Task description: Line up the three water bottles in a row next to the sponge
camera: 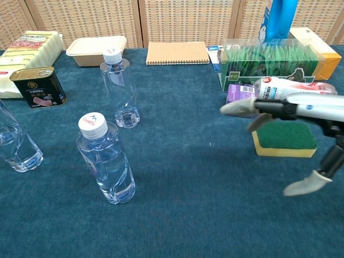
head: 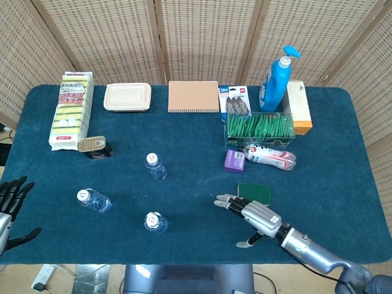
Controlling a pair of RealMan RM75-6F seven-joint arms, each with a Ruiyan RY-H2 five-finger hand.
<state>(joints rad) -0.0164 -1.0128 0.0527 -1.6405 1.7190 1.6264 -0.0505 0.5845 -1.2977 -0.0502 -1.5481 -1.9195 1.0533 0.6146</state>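
Observation:
Three clear water bottles stand upright on the blue cloth: one mid-table (head: pixel 155 166) (camera: pixel 121 88), one at the near front (head: pixel 155 222) (camera: pixel 105 159), one at the left (head: pixel 94 200) (camera: pixel 15 148). The green and yellow sponge (head: pixel 257 192) (camera: pixel 285 139) lies right of centre. My right hand (head: pixel 252 215) (camera: pixel 287 134) hovers open just in front of the sponge, fingers spread and pointing left toward the bottles, holding nothing. My left hand (head: pixel 11 205) waits open at the table's left front corner.
A purple box (head: pixel 234 160), a red and white tube (head: pixel 271 155) and a clear case of green packets (head: pixel 260 127) sit behind the sponge. A tin can (head: pixel 93 146), sponge pack (head: pixel 71 109), lidded tray (head: pixel 127 97), notebook (head: pixel 193 96) and blue pump bottle (head: pixel 275 78) line the back.

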